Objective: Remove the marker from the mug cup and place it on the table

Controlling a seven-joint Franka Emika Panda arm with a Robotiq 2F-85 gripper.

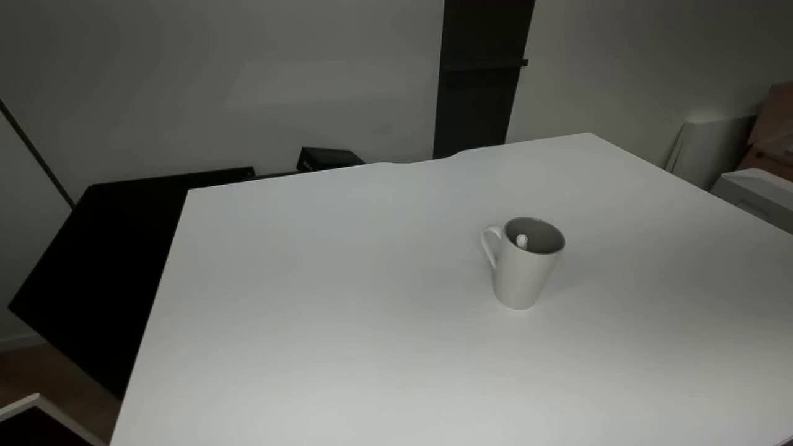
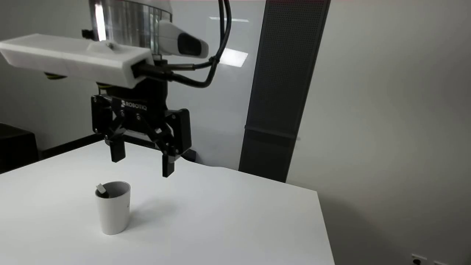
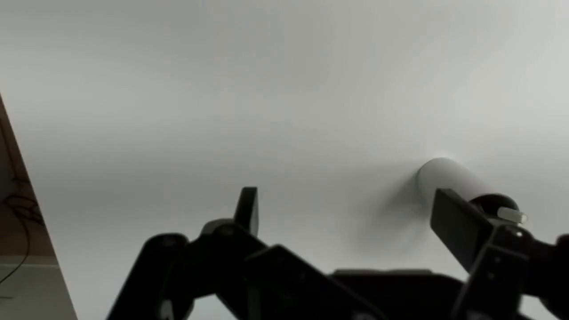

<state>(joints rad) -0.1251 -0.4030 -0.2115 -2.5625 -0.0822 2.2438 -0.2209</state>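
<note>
Grey walls point(image 2: 379, 92) and a tall dark panel point(image 2: 283, 92) rise behind the table point(image 2: 235, 217), a broad white top. Over it, in an exterior view, hangs the gripper point(image 2: 143, 163), pointing downward, its two black fingers point(image 2: 168, 167) spread well apart with a clear gap between them. Just above the gripper sit a long white housing point(image 2: 73, 60) and black cables point(image 2: 198, 84) that loop up out of view. Lower than the fingers and apart from them, the mug cup point(image 2: 114, 217) stands upright on the table. The marker point(image 2: 100, 188) is inside it, tilted toward the rim, its white end sticking up past the edge with a dark part beneath. In an exterior view the mug cup's loop handle point(image 1: 489, 254) shows, and the marker's pale tip lies toward the handle side of the opening. In the wrist view a finger hides part of the mug cup, while the marker's white end shows past it. Farther out, black furniture point(image 1: 93, 266) stands beside the table, with a small black object point(image 1: 328, 158) behind the far edge. Off the opposite side are a pale box point(image 1: 759, 195) and brownish shapes point(image 1: 777, 127) too dim to make out. A socket point(image 2: 416, 261) is set low in the wall.
</note>
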